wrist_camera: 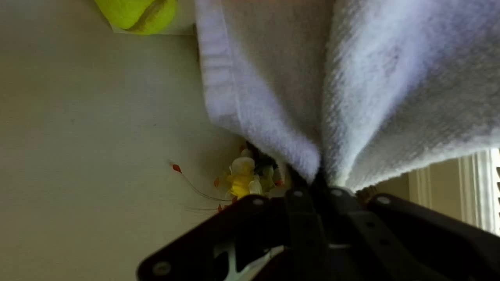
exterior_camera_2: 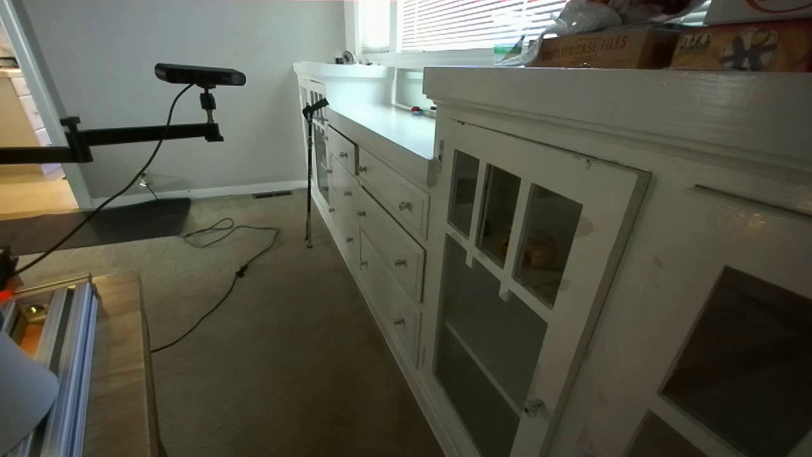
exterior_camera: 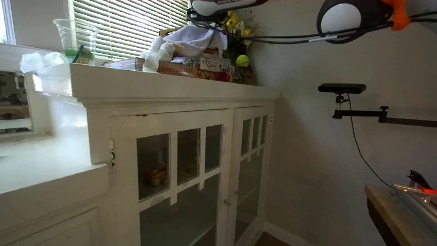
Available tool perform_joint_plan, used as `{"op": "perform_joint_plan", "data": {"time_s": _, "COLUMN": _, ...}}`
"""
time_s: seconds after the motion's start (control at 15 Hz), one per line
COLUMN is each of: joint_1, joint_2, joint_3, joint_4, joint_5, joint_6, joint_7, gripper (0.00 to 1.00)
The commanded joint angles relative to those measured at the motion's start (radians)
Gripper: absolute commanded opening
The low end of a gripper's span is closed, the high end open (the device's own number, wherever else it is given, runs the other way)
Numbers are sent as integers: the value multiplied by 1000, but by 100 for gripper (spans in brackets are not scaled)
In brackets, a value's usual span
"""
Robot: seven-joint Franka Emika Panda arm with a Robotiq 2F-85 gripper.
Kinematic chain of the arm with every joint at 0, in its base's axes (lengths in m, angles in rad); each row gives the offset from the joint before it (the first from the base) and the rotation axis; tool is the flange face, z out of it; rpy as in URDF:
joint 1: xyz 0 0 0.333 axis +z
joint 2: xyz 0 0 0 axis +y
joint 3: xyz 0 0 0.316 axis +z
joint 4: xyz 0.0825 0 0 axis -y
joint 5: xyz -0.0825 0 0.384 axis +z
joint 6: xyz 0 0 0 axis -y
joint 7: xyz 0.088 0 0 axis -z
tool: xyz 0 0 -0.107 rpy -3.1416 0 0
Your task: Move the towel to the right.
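"1 end effector (wrist_camera: 321,182): what's it doing?"
"Pinching 1 towel (wrist_camera: 367,78) by a gathered fold; it hangs above the white cabinet."
"And balls?"
"1 tennis ball (wrist_camera: 144,13), near the towel's edge."

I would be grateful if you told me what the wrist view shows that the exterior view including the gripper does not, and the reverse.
Only the wrist view shows, close up, the gripper pinching the towel, with the stitch line of the towel's hem readable.

Only that exterior view shows the plastic cup, the white cabinet, the mounted camera and the wooden table.

Both share the towel, the gripper, the tennis ball, the flowers and the wall.
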Motion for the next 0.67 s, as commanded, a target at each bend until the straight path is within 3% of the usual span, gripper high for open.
{"op": "perform_joint_plan", "data": {"time_s": 0.0, "joint_1": -10, "joint_2": 33, "joint_3": -33, "joint_4": 34, "joint_5": -14, "joint_6": -34, "joint_7": 21, "gripper": 1}}
{"op": "perform_joint_plan", "data": {"time_s": 0.6, "joint_1": -15, "joint_2": 71, "joint_3": -79, "joint_4": 32, "joint_5": -14, "joint_6": -68, "joint_7": 12, "gripper": 1}}
